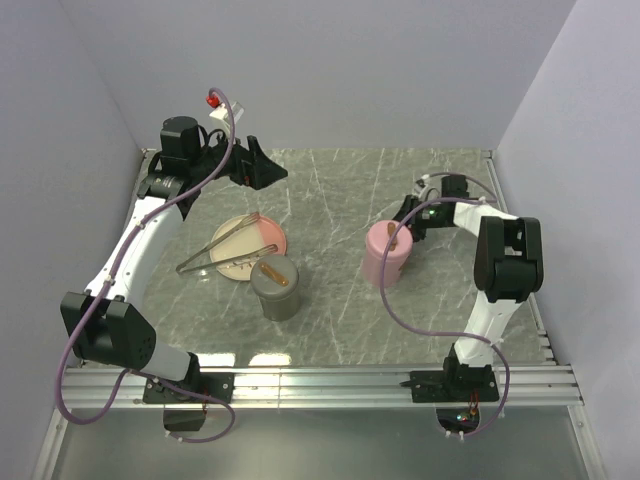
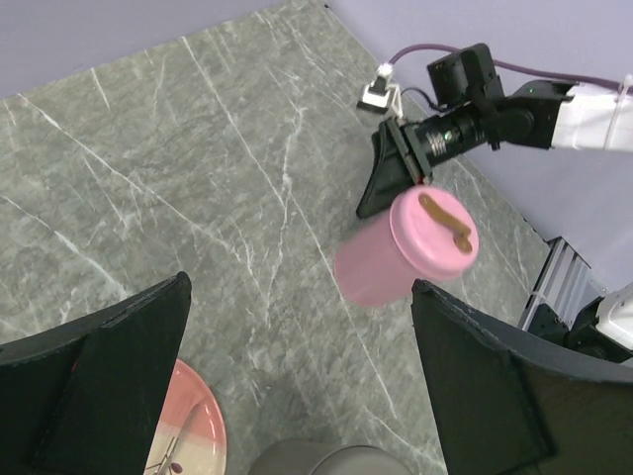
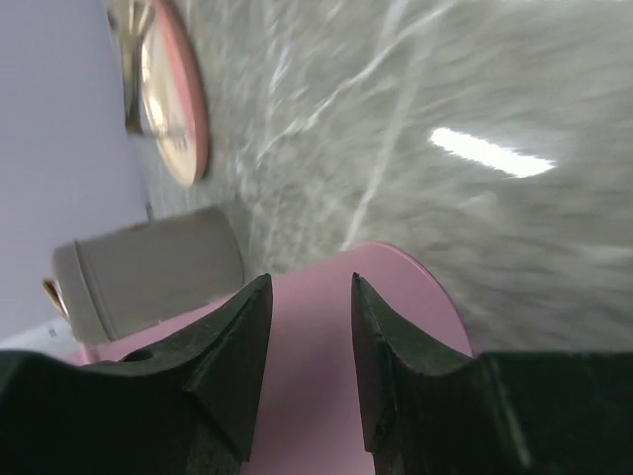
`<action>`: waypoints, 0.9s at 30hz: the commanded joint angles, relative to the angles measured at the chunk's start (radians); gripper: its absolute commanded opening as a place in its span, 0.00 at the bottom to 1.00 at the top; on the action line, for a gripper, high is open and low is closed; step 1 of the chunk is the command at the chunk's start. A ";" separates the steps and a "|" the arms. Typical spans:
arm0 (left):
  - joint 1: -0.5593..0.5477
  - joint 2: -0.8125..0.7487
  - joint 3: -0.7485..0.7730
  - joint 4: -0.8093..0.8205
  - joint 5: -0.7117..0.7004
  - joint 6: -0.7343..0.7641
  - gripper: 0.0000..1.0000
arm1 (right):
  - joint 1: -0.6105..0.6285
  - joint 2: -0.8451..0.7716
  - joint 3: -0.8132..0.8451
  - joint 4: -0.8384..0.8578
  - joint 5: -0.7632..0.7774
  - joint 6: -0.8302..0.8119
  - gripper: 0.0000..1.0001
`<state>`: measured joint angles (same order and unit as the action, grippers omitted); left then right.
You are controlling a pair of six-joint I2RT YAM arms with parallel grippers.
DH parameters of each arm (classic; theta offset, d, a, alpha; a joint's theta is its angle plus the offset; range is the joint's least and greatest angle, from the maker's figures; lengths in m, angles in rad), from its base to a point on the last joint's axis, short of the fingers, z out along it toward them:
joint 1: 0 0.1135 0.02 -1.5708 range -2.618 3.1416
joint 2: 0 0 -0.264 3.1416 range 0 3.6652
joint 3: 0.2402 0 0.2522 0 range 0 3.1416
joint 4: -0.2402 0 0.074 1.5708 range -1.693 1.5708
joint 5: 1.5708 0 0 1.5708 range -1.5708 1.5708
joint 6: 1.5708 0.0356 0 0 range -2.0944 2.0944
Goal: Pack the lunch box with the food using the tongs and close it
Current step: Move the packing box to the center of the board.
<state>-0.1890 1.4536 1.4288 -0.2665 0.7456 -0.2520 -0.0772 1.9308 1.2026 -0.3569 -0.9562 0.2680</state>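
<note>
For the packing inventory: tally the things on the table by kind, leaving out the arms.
Containers: 2, a pink container and a grey container
Plate: 1, a pink plate
Tongs: 1, the tongs lying across the plate
Food pieces: none visible
Total: 4

Two-arm manipulator. The left arm [image 1: 140, 240] and right arm [image 1: 483, 320] have white links joined by black cylindrical joint housings, each bolted to a black base plate [image 1: 185, 388]. A purple cable [image 1: 233, 130] trails along each arm. The left gripper [image 2: 299, 287] and right gripper [image 3: 309, 285] carry matte black, wedge-shaped fingers [image 2: 109, 386].
</note>
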 commanded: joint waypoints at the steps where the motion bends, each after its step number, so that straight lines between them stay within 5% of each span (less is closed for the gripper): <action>1: 0.005 -0.044 -0.007 0.044 0.029 -0.018 0.99 | 0.100 -0.078 -0.043 -0.014 -0.015 -0.036 0.45; 18: 0.013 -0.076 -0.051 0.041 0.038 -0.013 1.00 | 0.329 -0.162 -0.206 -0.008 -0.015 -0.046 0.45; 27: 0.016 -0.105 -0.067 -0.022 0.034 0.040 1.00 | 0.211 -0.222 0.119 -0.247 0.114 -0.223 0.52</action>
<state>-0.1787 1.4052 1.3651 -0.2714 0.7635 -0.2470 0.1963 1.7958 1.1999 -0.5121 -0.8936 0.1360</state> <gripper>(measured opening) 0.995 0.515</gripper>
